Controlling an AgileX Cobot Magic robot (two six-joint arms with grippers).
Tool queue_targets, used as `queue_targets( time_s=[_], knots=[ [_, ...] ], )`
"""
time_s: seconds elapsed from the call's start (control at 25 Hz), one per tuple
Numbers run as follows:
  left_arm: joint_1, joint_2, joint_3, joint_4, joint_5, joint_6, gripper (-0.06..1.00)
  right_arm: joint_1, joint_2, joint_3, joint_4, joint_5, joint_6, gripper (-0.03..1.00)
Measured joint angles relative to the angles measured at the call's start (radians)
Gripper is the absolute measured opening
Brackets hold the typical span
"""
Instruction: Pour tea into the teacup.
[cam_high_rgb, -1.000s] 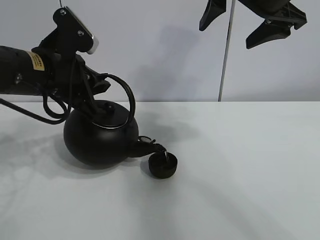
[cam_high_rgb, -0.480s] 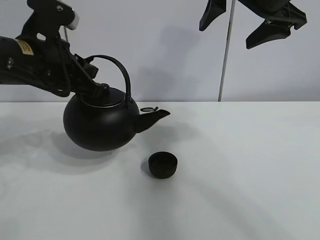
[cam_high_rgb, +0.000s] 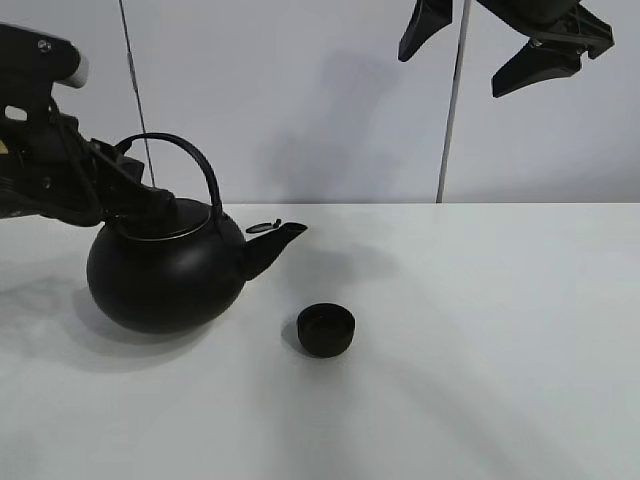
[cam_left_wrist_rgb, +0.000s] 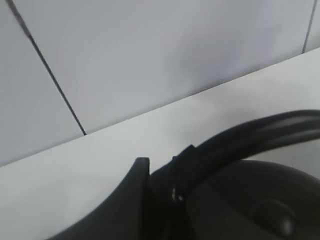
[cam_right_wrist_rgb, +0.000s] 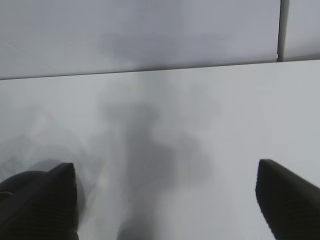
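My left claw (cam_high_rgb: 138, 198) clamps the kettle (cam_high_rgb: 165, 275) handle, its tips lost in black; my right claw (cam_high_rgb: 450, 72) hangs spread, partly cropped. The teacup (cam_high_rgb: 326, 330) sits on the table (cam_high_rgb: 480, 330) near the spout, apart.

Gripper finger (cam_left_wrist_rgb: 129, 196) against kettle handle (cam_left_wrist_rgb: 260, 129)

Matte black, no pattern: kettle (cam_high_rgb: 165, 285), teacup (cam_high_rgb: 326, 331). Table (cam_high_rgb: 480, 350) plain white. Wall (cam_high_rgb: 300, 100) pale grey, thin dark vertical seams (cam_high_rgb: 452, 120). Right gripper (cam_high_rgb: 450, 72) black. Left arm (cam_high_rgb: 50, 175) black, tan-gold label.
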Motion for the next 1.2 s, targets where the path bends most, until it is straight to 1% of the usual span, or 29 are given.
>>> queue_targets(
  time_s=[0.32,0.52,0.92,1.2],
  knots=[
    [0.0,0.005,0.092,-0.046,-0.135,-0.031,0.1,0.0,0.0,0.0,0.0,-0.004,0.0,0.67],
    [0.0,0.046,0.122,-0.041,-0.223,-0.045,0.1,0.0,0.0,0.0,0.0,-0.004,0.0,0.67],
    [0.0,0.082,0.158,-0.017,-0.277,-0.045,0.1,0.0,0.0,0.0,0.0,-0.005,0.0,0.67],
    [0.0,0.082,0.165,0.009,-0.285,-0.046,0.1,0.0,0.0,0.0,0.0,-0.005,0.0,0.67]
  ],
)
